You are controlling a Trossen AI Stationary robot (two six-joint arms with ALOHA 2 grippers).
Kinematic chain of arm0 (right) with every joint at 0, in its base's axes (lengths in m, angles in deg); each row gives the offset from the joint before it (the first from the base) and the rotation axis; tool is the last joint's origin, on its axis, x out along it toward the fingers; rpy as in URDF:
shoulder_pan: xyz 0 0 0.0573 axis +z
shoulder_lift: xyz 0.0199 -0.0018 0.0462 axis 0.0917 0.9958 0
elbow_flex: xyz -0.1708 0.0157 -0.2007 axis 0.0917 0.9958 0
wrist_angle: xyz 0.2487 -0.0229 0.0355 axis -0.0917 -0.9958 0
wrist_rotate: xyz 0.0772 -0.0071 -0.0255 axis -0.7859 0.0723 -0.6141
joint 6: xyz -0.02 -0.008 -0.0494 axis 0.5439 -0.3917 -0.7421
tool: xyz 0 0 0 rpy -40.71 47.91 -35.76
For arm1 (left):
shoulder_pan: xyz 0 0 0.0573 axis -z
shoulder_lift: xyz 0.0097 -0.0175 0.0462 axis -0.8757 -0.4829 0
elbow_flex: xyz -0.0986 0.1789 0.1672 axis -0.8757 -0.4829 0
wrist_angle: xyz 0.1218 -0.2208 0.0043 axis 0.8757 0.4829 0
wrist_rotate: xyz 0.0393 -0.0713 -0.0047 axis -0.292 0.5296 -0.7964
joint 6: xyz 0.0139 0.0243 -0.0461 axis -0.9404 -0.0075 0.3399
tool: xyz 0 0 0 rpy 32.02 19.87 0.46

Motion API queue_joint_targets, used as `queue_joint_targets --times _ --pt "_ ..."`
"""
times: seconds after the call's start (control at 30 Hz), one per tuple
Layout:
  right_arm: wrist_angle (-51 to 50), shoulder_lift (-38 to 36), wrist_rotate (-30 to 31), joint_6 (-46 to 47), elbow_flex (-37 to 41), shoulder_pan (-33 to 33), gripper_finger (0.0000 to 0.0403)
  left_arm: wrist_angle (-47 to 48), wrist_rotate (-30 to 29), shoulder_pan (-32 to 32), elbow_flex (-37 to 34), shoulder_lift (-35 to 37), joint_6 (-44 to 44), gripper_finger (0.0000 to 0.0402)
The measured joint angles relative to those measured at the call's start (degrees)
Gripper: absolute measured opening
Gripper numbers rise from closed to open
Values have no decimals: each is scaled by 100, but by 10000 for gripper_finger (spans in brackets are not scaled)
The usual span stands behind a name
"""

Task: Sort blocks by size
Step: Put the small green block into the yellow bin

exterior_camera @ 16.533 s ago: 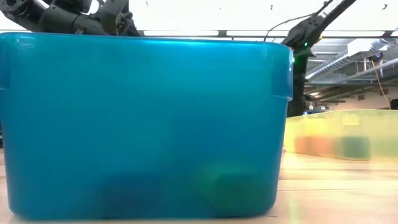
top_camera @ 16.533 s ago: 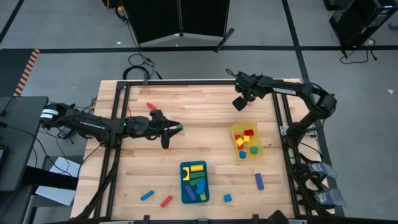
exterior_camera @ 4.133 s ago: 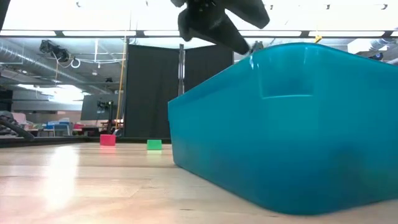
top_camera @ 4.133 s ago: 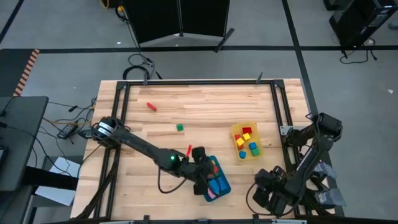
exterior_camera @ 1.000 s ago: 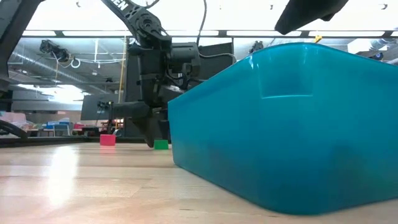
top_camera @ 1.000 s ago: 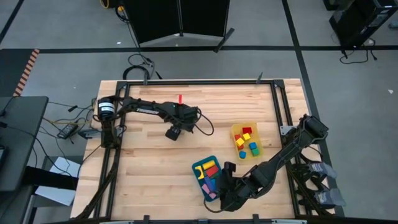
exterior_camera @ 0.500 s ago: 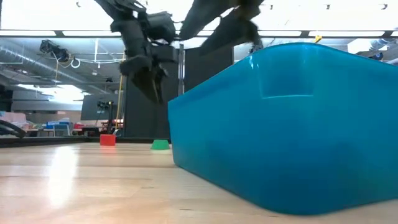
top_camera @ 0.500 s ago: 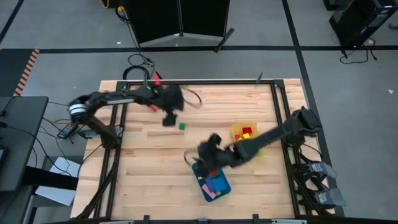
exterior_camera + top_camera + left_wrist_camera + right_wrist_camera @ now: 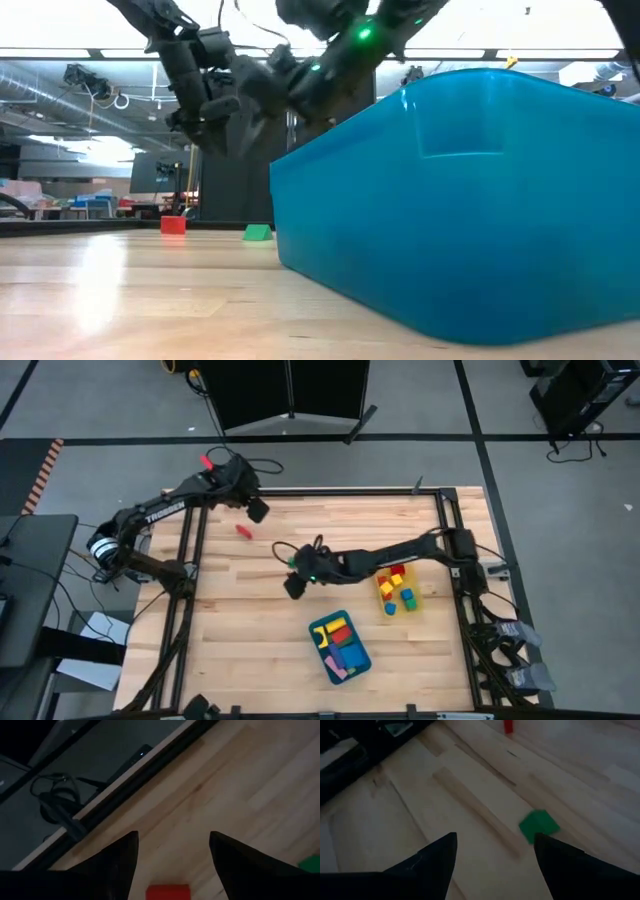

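A small green block lies on the wooden table near its middle; it also shows in the low view. A small red block lies toward the far left; it also shows in the left wrist view. My right gripper is open and empty above the table just near of the green block, which shows ahead of its fingers. My left gripper is open and empty, raised near the far-left edge just beyond the red block. Several blocks lie in the blue tray and the yellow bin.
The blue tray stands near the table's near edge and fills the right of the low view. The yellow bin stands at the right, under my right arm. The dark frame rail runs along the far edge. Bare wood lies at the left and the near left.
My right gripper has swung from the near edge by the blue tray up and toward the far left, ending over the table's middle by the green block. My left gripper has risen and gone from beside the green block toward the far-left edge. The blocks have stayed put over the last second.
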Motion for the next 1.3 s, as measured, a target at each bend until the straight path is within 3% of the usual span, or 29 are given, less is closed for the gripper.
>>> queue_joint_targets --times 0.17,0.37,0.43,0.53,0.73,0.9,1.03,1.17,1.3 --pt "-86 785 -361 -144 -985 -233 275 -14 6 -248 0 -25 -200 252" --pt "-1669 1760 -87 -42 -2631 -421 275 6 6 -409 0 -31 -459 252" --pt "-1927 1958 -37 -583 -3076 -457 275 -7 6 -445 0 -31 -584 252" --pt "-2117 2099 -275 -2179 -3529 -450 276 0 28 -492 0 -32 -706 252" --pt "-2744 1907 -924 -5126 -3764 -413 291 121 426 -579 0 -15 -939 252" --pt "-3381 1944 -1360 -6991 -3834 -595 304 175 461 -593 0 -5 -1051 252" --pt "-3705 1970 -1450 -7823 -3819 -771 306 175 477 -595 0 -5 -1061 252" --pt "-3730 1963 -1867 -8122 -3828 -915 307 158 513 -595 0 -5 -1091 252" --pt "-3645 1963 -1881 -8395 -3824 -974 307 152 559 -595 0 -4 -1097 252"
